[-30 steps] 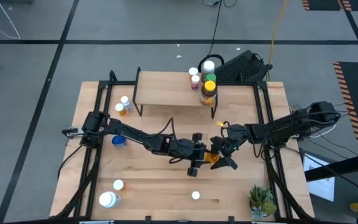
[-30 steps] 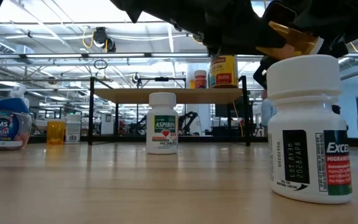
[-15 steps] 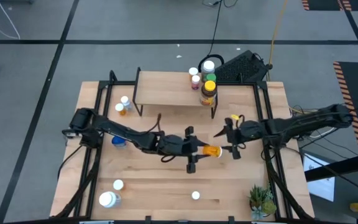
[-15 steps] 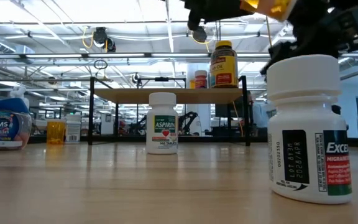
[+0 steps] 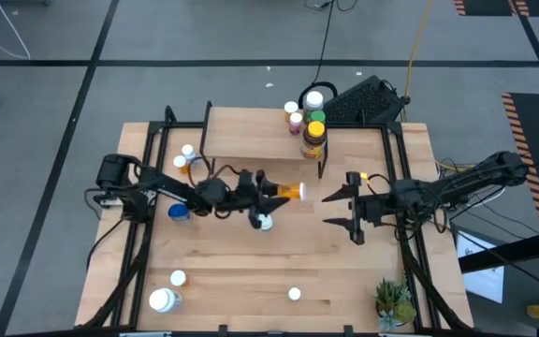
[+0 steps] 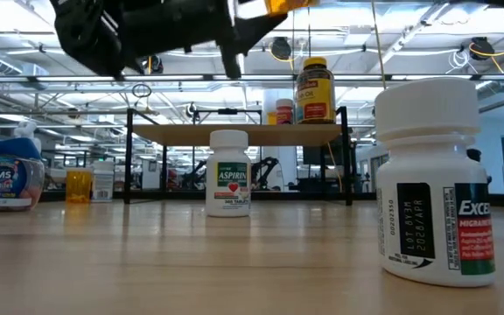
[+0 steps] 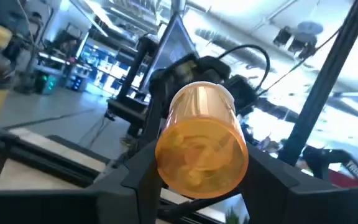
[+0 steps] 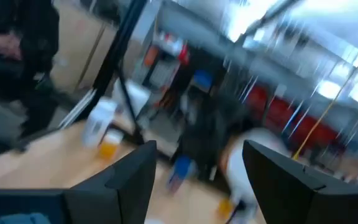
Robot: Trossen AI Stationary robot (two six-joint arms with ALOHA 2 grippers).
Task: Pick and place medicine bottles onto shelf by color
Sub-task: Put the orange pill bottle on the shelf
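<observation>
Wooden table (image 5: 363, 271), shelf (image 5: 251, 131) at far edge. Left gripper (image 5: 274, 194) clamps orange bottle (image 5: 291, 192) sideways — aloft, likely handover-bound. Right gripper (image 5: 344, 208) wide, empty — moving, on the right.

we log: orange bottle (image 5: 291, 192) clear amber, gold base (image 7: 202, 152) | aspirin bottle (image 6: 228, 172) white, green label, red heart | shelf (image 5: 251, 132) light wood, black legs | shelf jar (image 5: 314, 137) amber, yellow lid | Tums tub (image 6: 5, 181) blue, multicolour
</observation>
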